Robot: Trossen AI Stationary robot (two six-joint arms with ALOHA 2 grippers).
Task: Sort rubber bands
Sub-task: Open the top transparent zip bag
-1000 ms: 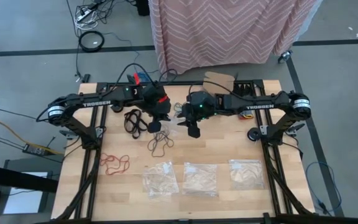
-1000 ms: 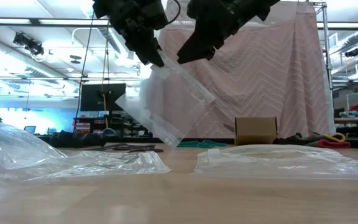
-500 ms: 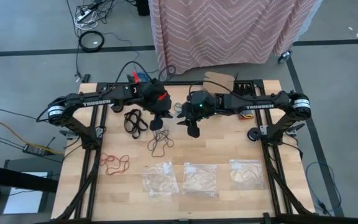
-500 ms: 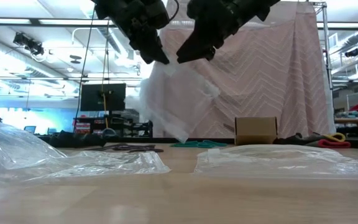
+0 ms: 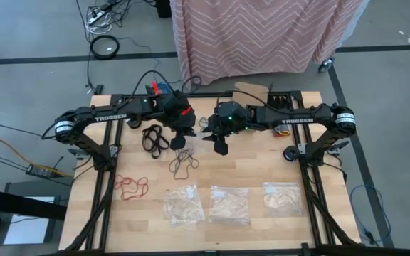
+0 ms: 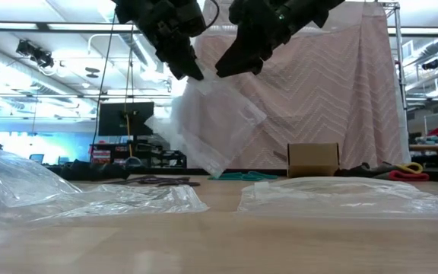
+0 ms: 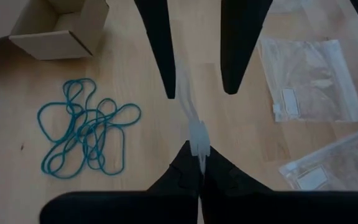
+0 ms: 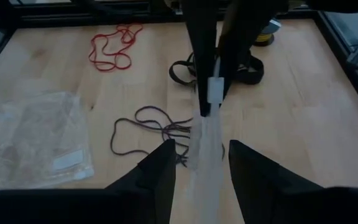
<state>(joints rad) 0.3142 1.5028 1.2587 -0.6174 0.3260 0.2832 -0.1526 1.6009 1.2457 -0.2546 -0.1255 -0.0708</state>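
Swung bag (teal bands beyond)

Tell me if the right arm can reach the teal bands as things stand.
Probably yes: the teal rubber bands lie uncovered on the table, and the right gripper stands open, though astride the clear bag pinched by the left gripper.

Clear bag between both arms; dark brown bands and three bags crowd the front

Four bags; four band clusters.
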